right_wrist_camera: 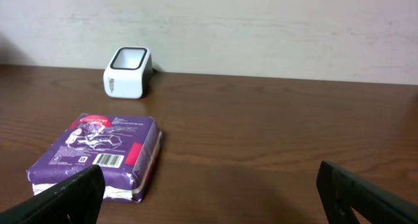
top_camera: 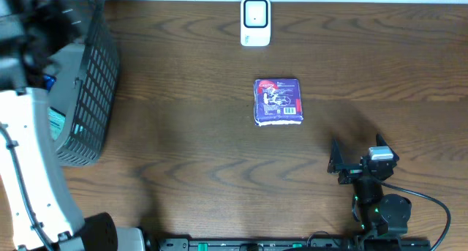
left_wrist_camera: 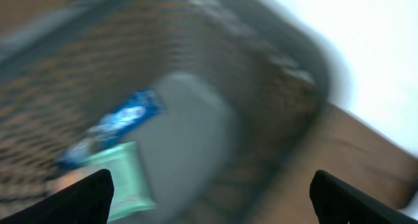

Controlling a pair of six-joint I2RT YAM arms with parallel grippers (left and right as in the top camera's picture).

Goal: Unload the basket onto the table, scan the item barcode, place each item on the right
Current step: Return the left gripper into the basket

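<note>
**Both pincers wide and empty; package flat at mid-table**

Far left: a dark mesh basket (top_camera: 88,83) sat at the edge of the wooden table (top_camera: 183,148). The left arm (top_camera: 29,170) reached up over it. The left wrist view was blurred, but the left gripper (left_wrist_camera: 210,196) hung above the basket's inside with its jaws spread wide, holding nothing. Below it lay a blue packet (left_wrist_camera: 124,119) and a pale green packet (left_wrist_camera: 121,178).

Centre: the white scanner (top_camera: 255,21) stood at the table's far edge with its window up. The purple package (top_camera: 278,102) lay flat on the table, nearer than the scanner and apart from it. Its barcode (right_wrist_camera: 110,160) faced up, near the edge closest to the right arm.

Right: the right gripper (right_wrist_camera: 212,198) sat low near the front edge, aimed at the package but well short of it. Its jaws were wide apart and held nothing.
</note>
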